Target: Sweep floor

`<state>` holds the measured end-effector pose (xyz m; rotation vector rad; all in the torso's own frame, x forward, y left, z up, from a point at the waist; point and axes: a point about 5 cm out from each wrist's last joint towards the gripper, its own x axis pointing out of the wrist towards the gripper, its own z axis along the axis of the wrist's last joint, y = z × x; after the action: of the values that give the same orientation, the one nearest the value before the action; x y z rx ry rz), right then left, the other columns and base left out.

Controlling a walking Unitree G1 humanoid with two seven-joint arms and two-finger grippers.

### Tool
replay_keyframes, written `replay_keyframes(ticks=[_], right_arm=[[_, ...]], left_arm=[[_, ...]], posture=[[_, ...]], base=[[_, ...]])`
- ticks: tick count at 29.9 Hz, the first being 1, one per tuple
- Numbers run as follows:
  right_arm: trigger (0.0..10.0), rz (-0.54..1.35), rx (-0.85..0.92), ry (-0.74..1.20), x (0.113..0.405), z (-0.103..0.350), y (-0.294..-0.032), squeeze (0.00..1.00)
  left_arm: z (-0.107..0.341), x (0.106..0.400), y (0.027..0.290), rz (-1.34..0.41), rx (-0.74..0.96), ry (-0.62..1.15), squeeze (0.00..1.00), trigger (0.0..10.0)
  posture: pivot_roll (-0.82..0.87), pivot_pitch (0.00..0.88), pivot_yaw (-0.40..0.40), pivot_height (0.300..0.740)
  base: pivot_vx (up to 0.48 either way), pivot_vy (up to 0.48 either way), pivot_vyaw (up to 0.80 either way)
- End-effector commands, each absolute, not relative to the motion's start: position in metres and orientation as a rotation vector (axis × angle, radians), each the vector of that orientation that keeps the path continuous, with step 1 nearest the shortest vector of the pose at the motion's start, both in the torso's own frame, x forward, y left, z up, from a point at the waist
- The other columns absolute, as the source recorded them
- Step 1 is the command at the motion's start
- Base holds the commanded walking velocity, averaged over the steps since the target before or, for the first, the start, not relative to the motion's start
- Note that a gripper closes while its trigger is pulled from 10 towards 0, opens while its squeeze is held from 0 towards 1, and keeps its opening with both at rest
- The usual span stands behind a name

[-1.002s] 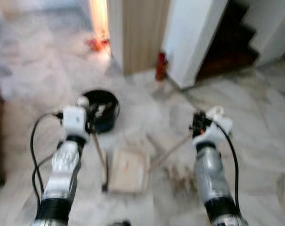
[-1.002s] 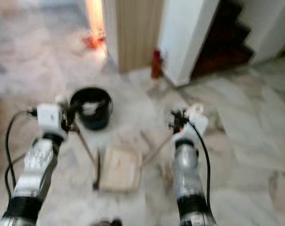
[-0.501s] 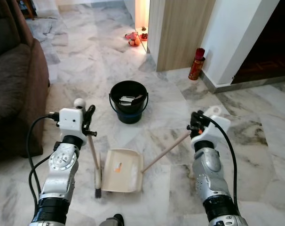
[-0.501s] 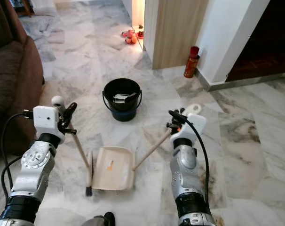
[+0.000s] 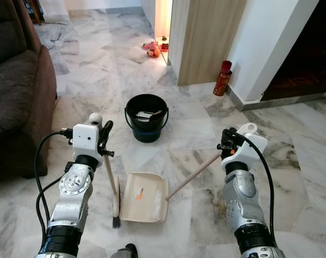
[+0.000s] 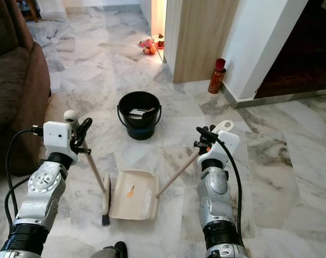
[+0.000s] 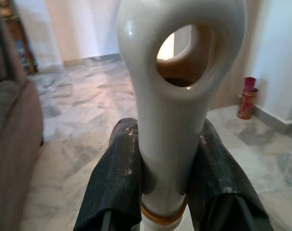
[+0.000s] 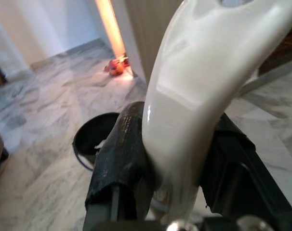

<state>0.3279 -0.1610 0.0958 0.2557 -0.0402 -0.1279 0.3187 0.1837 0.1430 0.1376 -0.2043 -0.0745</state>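
Note:
My left gripper (image 5: 104,138) is shut on the cream top of a broom handle (image 7: 172,120); the wooden stick runs down to the small brush head (image 5: 115,207) on the marble floor. Over on the other side, my right gripper (image 5: 226,146) is shut on the cream handle end (image 8: 194,96) of a dustpan. That handle slants down to the beige dustpan (image 5: 146,198), which lies flat on the floor just right of the brush, with a small orange scrap (image 5: 137,194) inside. A black bucket (image 5: 147,117) with some litter in it stands beyond them.
A brown sofa (image 5: 15,91) fills the left side. A red spray can (image 5: 222,78) stands by the white wall corner. Small toys (image 5: 152,48) lie near the doorway at the back. A wooden door panel (image 5: 206,37) rises behind the bucket. Dark steps (image 5: 308,54) are at the far right.
The camera has swung and the blur has cleared; the sofa came into view. Broom and dustpan stay held, and the dustpan sits slightly further right than half a second ago.

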Motion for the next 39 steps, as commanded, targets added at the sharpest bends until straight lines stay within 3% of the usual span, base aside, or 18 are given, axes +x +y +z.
replay_keyframes(ticks=[1,32,39], right_arm=[[10.0,-0.110,0.265,-0.080,0.3312,0.1053,-0.1577,0.00],[10.0,-0.079,0.258,-0.074,0.3314,0.1051,-0.1537,0.00],[10.0,-0.053,0.252,-0.077,0.3323,0.1062,-0.1504,0.00]], left_arm=[[0.1510,0.3199,0.1864,-0.060,0.148,-0.233,0.00,10.0],[0.1512,0.3198,0.1870,-0.050,0.148,-0.235,0.00,10.0],[0.1512,0.3198,0.1868,-0.049,0.147,-0.237,0.00,10.0]], posture=[[-0.02,0.099,-0.048,0.740],[-0.02,0.101,-0.053,0.740],[-0.02,0.097,-0.055,0.740]], base=[[0.289,0.000,0.79],[0.303,0.000,0.08],[0.303,0.000,0.56]])
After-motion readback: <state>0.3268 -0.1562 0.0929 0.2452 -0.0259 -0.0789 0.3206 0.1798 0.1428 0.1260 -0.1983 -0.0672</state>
